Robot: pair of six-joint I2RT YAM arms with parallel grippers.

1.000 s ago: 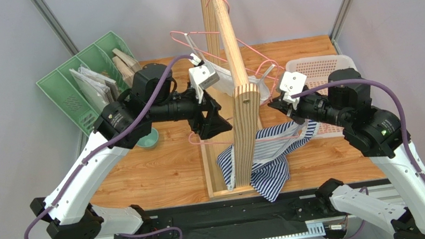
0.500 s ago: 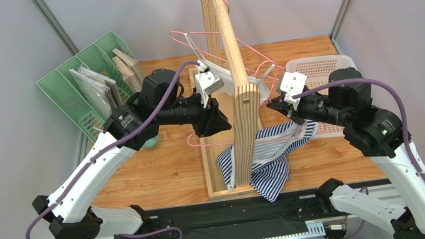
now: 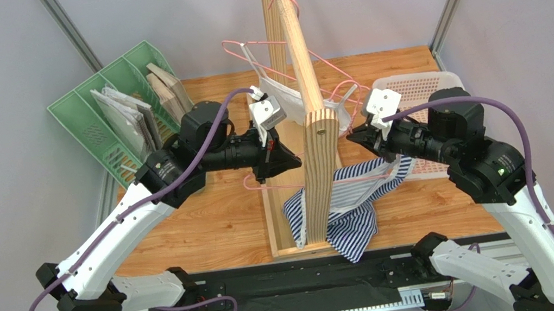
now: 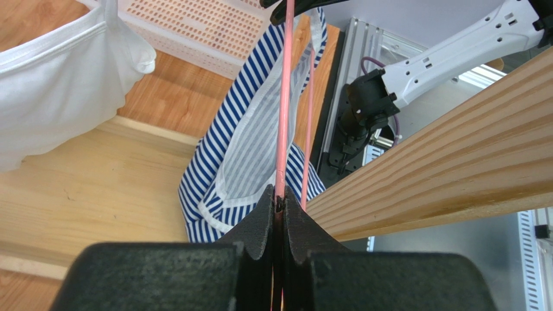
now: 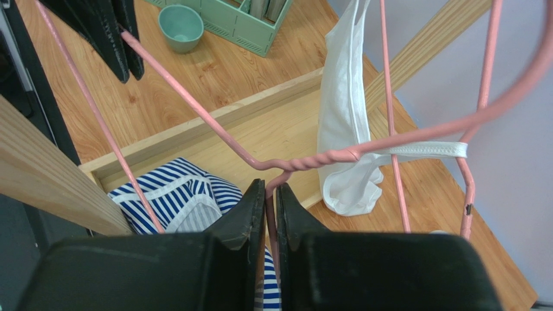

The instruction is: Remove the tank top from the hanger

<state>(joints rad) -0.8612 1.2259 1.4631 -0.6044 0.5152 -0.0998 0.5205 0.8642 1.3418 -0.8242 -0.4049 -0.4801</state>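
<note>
The blue-and-white striped tank top droops from a pink wire hanger, its lower part heaped on the wooden rack's base. My left gripper is shut on the hanger's left end; in the left wrist view the pink hanger wire runs straight up out of the pinched left gripper, past the tank top. My right gripper sits just under the hanger's twisted neck. Its jaws stand a hair apart with the wire between them, the tank top below. From above, the right gripper is right of the post.
A tall wooden rack post stands between the arms. A white garment hangs on another pink hanger behind it. A green file organizer and a teal bowl are at left, a white perforated basket at right.
My left gripper has closed onto the hanger wire. The right jaws, tight a second ago, have eased slightly apart around the wire.
</note>
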